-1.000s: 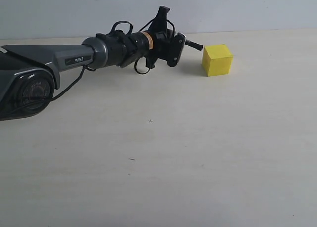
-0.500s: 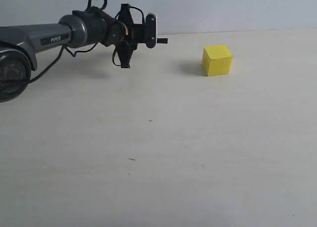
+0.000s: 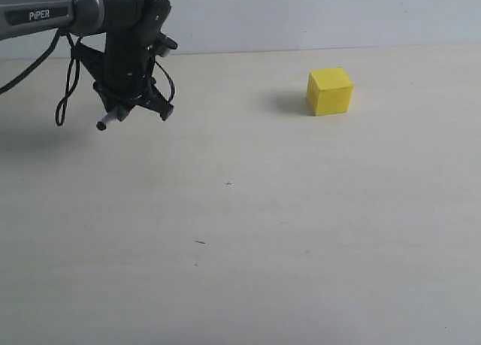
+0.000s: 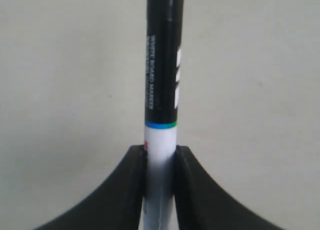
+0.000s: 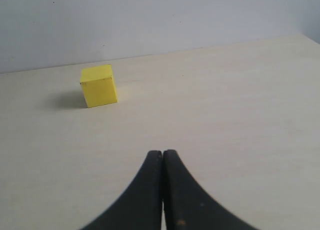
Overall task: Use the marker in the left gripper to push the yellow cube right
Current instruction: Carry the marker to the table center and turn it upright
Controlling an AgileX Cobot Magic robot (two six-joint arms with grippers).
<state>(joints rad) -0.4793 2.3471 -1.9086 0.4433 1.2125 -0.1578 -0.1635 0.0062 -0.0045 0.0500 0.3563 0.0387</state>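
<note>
Lettering on the left arm (image 3: 39,15) reads "PiPER"; the marker (image 4: 161,64) has small white print along its black part, too blurry for me to read. Its white barrel is clamped in the left gripper (image 3: 134,106), up over the far left corner of the table (image 3: 263,247) — from outside only a pale stub pokes out, angled down and left. The yellow cube (image 3: 330,91) sits by the far edge, right of middle, well apart from the marker, with bare table to its right. On the other side the right gripper (image 5: 163,157) is pinched closed on nothing

marker (image 4: 161,89) end cut off at edge, lettering blurred
</note>
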